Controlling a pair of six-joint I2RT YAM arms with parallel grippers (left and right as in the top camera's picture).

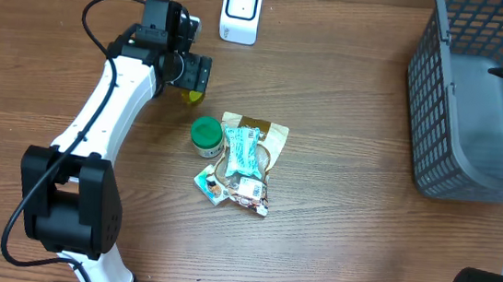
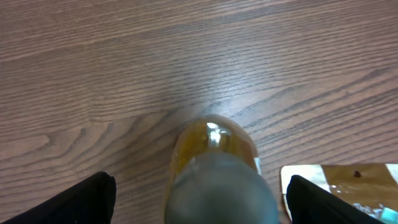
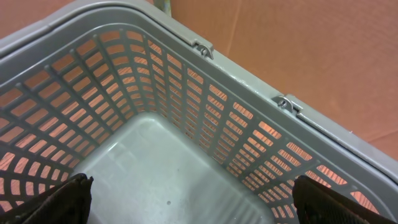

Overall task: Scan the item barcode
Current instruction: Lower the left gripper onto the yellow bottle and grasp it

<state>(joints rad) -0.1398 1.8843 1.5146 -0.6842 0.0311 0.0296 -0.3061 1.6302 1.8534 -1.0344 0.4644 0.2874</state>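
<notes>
- Overhead view showed the left gripper (image 1: pixel 192 82) lowered over a small amber bottle (image 1: pixel 197 96), which stood on the wooden table (image 1: pixel 336 223) between the white scanner (image 1: pixel 241 10) and the pile of goods
- Left wrist view showed its fingers (image 2: pixel 81 202) spread apart, one on each side of the bottle (image 2: pixel 214 155), with table showing in the gaps, so nothing was gripped
- The right gripper (image 3: pixel 189 196) hung over the grey basket (image 1: pixel 478 98) with its jaws wide and nothing between them
- Step in hand, as I judged it: picking the item to be scanned, at the point of reaching round it but not yet grasping
- The next move called for closing squarely on the bottle's body, lifting it clear, then carrying it to the scanner and turning it until the barcode faced the scanner's window; no barcode could be made out on the bottle from these views, so some rotation seemed likely
- Counted: one scanner, one basket, one amber bottle, one green-lidded jar (image 1: pixel 206 135), one teal packet (image 1: pixel 243 149) lying on one beige pouch (image 1: pixel 266 133), and what looked like two small packets (image 1: pixel 228 190) at the pile's near edge, though the overlap left that last count uncertain
- Two arms, two grippers, neither holding anything
</notes>
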